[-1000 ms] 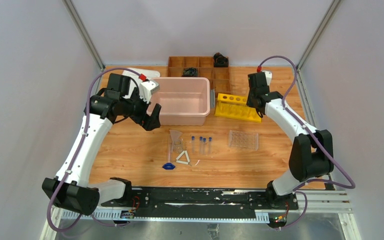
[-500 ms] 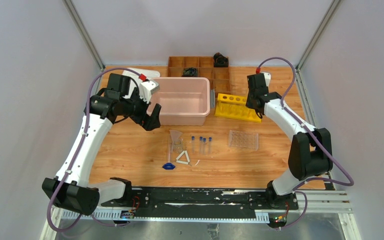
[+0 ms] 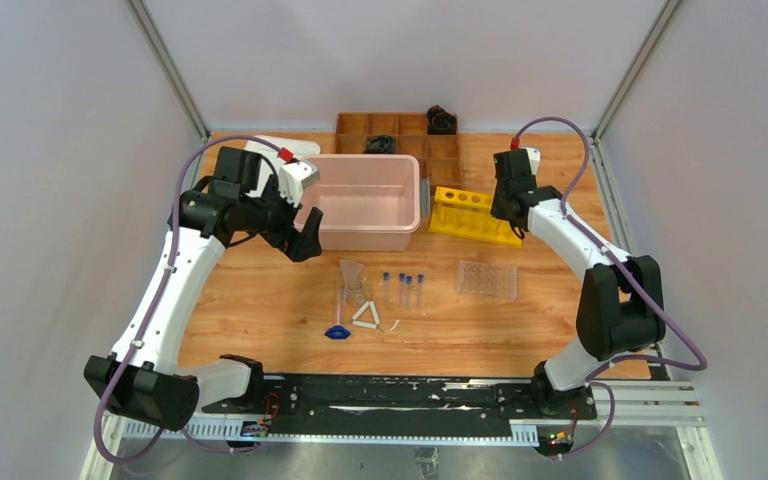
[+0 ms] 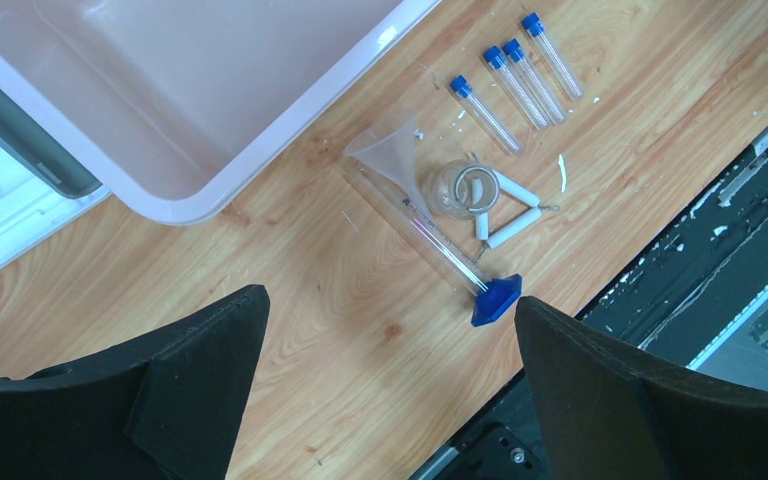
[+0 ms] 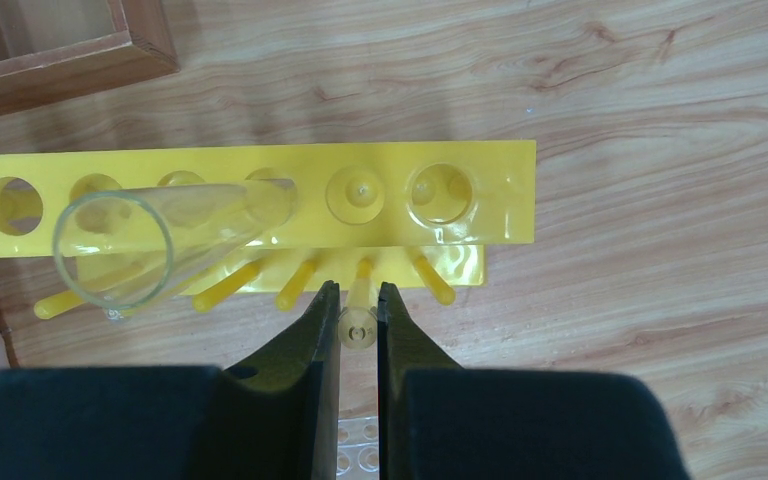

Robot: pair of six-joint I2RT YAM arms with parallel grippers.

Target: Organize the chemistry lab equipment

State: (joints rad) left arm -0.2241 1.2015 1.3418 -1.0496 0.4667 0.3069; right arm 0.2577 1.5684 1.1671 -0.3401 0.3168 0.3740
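Note:
My right gripper (image 5: 359, 318) is shut on a small clear tube by a yellow peg (image 5: 359, 325) at the front of the yellow tube stand (image 5: 480, 200). One clear glass tube (image 5: 120, 245) leans in the stand. In the top view this gripper (image 3: 508, 215) is at the stand's right end (image 3: 465, 213). My left gripper (image 4: 390, 400) is open and empty, high over bare wood near the pink bin's front left corner (image 3: 305, 240). Four blue-capped tubes (image 4: 515, 65), a glass funnel (image 4: 385, 150), a white triangle (image 4: 508, 210) and a blue piece (image 4: 495, 298) lie mid-table. The clear tube rack (image 3: 487, 280) lies to their right.
A pink bin (image 3: 365, 200) stands at the back centre. The brown wooden tray (image 3: 400, 135) with black objects is behind it. A white flat object (image 3: 270, 148) lies at the back left. A small glass flask (image 4: 455, 190) lies by the triangle.
The right wrist has sunk slightly at the yellow stand. The left arm has not moved.

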